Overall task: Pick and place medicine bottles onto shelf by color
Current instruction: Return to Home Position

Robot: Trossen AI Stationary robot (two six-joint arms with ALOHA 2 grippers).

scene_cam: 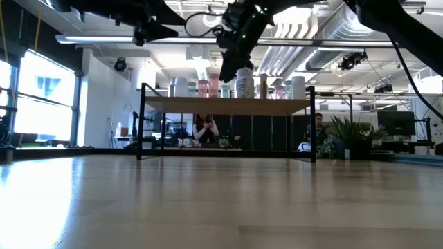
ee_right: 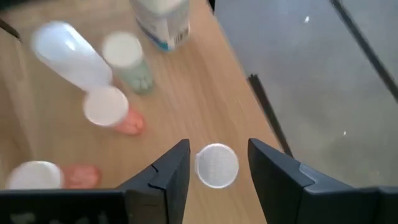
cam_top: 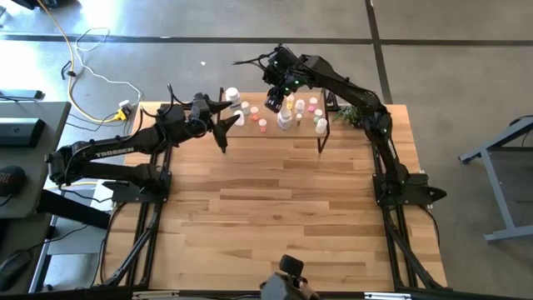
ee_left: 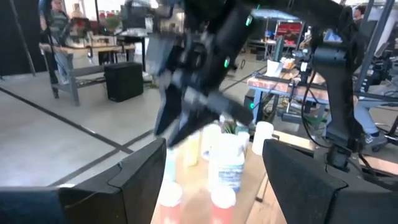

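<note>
Right claw (ee_right: 219,149) hovered part open, empty, above shelf (scene_cam: 228,106) — medicine bottles (cam_top: 286,117) looked placed; left claw (cam_top: 226,125) wide beside shelf.

White capitals "TROSSEN" run along the forearm link of the left arm (cam_top: 112,152); legible in the high view only. It is the only text that can be read.

The large medicine bottle (ee_left: 227,163) on the shelf has a white label with bluish print, too blurred to read. In the right wrist view a bottle label with a blue band is cut off at the frame edge and can't be read. The red sign (ee_left: 290,28) in the room behind has pale marks, not legible. No numbers or signs are readable in the low view.
</note>
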